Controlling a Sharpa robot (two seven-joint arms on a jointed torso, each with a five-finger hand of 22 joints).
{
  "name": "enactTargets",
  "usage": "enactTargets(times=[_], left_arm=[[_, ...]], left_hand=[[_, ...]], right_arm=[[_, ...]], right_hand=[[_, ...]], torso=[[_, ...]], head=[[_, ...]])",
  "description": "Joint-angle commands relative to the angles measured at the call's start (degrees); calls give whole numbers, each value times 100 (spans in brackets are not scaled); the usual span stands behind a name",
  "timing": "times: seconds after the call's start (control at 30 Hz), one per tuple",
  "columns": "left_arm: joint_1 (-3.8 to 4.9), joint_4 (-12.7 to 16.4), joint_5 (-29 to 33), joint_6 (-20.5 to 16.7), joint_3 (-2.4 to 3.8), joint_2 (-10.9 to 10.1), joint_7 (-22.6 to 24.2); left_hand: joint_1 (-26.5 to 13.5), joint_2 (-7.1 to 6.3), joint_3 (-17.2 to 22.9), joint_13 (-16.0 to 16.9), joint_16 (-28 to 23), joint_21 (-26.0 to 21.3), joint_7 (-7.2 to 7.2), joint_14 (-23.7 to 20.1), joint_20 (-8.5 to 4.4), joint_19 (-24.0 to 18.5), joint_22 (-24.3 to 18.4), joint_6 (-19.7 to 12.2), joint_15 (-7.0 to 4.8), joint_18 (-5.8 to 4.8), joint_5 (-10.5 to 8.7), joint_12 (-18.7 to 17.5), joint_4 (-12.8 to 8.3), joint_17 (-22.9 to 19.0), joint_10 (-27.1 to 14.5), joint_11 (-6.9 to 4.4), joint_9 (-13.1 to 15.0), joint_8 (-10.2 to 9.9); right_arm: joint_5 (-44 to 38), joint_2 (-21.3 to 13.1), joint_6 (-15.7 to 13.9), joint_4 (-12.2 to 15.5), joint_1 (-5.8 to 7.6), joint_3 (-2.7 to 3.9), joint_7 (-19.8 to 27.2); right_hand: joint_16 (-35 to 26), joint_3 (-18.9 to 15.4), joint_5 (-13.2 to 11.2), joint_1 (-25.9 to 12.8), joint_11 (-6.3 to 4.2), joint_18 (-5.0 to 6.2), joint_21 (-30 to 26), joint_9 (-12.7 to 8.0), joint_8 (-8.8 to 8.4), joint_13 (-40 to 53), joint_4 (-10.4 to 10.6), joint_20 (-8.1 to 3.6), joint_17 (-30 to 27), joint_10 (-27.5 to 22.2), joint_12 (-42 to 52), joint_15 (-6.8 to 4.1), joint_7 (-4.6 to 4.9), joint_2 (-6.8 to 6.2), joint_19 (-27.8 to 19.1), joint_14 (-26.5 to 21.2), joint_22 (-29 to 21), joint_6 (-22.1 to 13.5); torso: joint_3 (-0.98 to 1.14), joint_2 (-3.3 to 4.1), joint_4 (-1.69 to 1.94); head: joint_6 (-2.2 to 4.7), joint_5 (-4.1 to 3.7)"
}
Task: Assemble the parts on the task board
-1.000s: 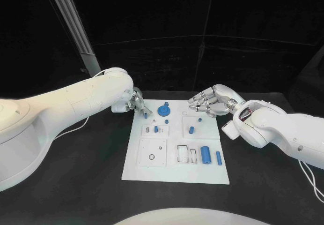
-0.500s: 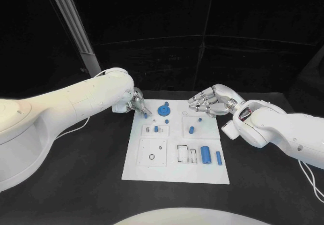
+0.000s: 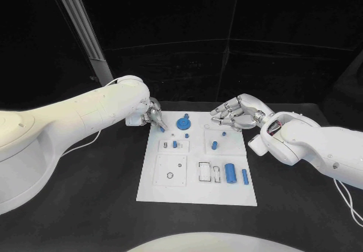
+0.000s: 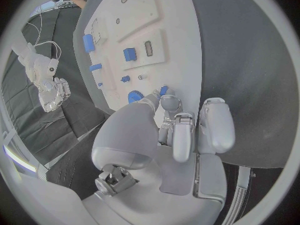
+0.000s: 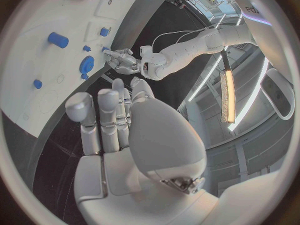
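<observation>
white task board (image 3: 198,194), small blue parts (image 3: 230,171)

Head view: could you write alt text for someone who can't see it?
A white task board lies on a black table between two white robot arms. The left hand pinches a small blue part at the board's far left corner; the right hand, fingers curled, hovers at its far right corner. More blue parts lie on the board.

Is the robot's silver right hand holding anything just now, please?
Empty: the silver right hand hovers with curled fingers beside the white task board.
</observation>
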Motion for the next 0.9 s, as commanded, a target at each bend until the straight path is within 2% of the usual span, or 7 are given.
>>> enactTargets(times=[0.03,0.13,0.2,0.4,0.6,0.67,0.9], left_arm=[[5,56,92,-83,-1,-47,220],[5,228,105,-225,-1,-168,254],[7,400,110,-366,0,-285,254],[19,961,116,-874,0,-665,304],[24,1590,118,-1399,-4,-1058,373],[23,1820,118,-1576,-5,-1192,410],[9,2566,272,-1956,-17,-1594,560]], left_hand=[[-11,-97,839,-36,18,25,13,606,24,14,16,20,-14,73,30,-39,-360,1509,52,7,29,18],[-282,-332,1509,-68,18,16,-5,606,-1,14,16,36,23,93,32,-35,-498,1509,100,38,77,76],[-527,-486,1932,-70,18,15,4,606,16,19,23,42,-3,85,22,-9,-576,1509,159,26,122,134],[-699,-569,2223,-41,18,14,-7,606,10,26,31,49,3,84,25,35,-657,1509,215,-9,167,194],[-824,-657,2435,48,18,28,-29,606,-4,43,54,83,-13,80,38,118,-727,1509,315,-30,205,254],[-852,-682,2489,64,18,30,-35,606,-8,47,58,93,-17,79,38,135,-745,1509,338,-36,213,267],[-891,-746,2575,98,18,41,-48,606,-17,57,75,115,-25,76,34,166,-787,1509,385,-48,222,285]], right_arm=[[19,4,42,3,10,3,53],[20,-1,52,3,10,3,48],[21,-13,59,3,10,3,43],[21,-42,65,2,10,3,32],[21,-49,76,-6,10,3,30],[22,-49,81,-10,10,3,31],[22,-35,97,-28,9,2,35]], right_hand=[[-25,16,28,60,4,66,-19,-6,9,-6,10,4,3,-24,22,-2,7,-11,-29,-40,-3,-36],[-28,17,32,58,5,67,-22,-6,11,-7,13,5,-1,-25,23,-1,8,-9,-33,-42,-7,-37],[-23,19,35,55,6,67,-21,-5,12,-8,17,6,4,-26,25,0,9,-5,-32,-41,-4,-37],[-23,22,42,53,7,67,-21,-5,13,-9,21,7,4,-26,27,1,10,1,-32,-42,-4,-38],[-31,26,50,53,8,68,-27,-4,14,-11,23,7,-6,-28,28,2,10,6,-39,-46,-11,-39],[-31,26,50,53,8,68,-27,-4,14,-11,23,7,-6,-28,28,2,10,6,-39,-46,-11,-39],[-31,26,50,53,8,68,-27,-4,14,-11,23,7,-6,-28,28,2,10,6,-39,-46,-11,-39]], torso=[[0,-2,2],[0,-7,6],[-1,-10,15],[11,-27,48],[9,-49,83],[8,-46,72],[9,-44,72]], head=[[-7,0],[-8,-3],[-13,-5],[-3,-8],[-26,-20],[-14,-6],[-16,16]])
